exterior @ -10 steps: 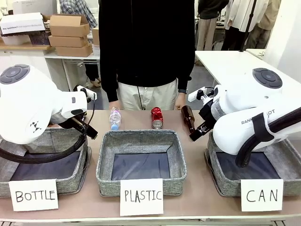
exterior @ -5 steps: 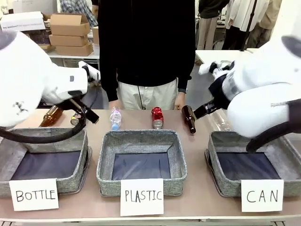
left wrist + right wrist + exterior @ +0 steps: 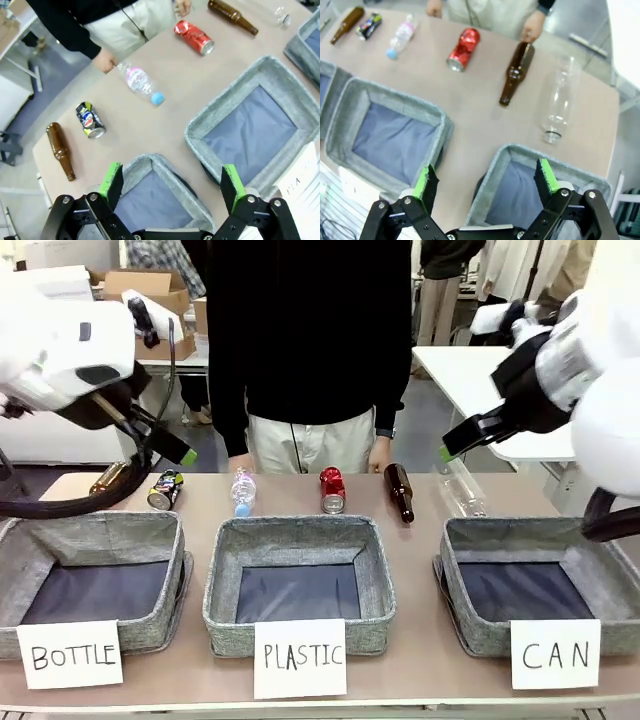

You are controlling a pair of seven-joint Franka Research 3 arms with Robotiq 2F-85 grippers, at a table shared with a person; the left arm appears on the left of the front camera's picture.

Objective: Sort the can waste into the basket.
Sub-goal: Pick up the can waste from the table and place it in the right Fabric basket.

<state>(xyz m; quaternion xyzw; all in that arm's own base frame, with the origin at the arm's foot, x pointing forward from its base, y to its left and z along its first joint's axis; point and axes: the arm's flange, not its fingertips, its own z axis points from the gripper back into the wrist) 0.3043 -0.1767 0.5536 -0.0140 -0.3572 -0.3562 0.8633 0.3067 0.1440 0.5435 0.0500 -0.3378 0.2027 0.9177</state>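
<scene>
My left gripper (image 3: pixel 172 182) and right gripper (image 3: pixel 485 180) gape empty. Red can (image 3: pixel 463 48) lies beyond and left of the CAN basket (image 3: pixel 530 151). Probably light, thin, slick; pinch mid-body gently.

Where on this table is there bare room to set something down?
Bare table shows between the PLASTIC basket and the CAN basket, and near the front edge. All three baskets are empty. The far row, black can to clear bottle, is crowded.
</scene>
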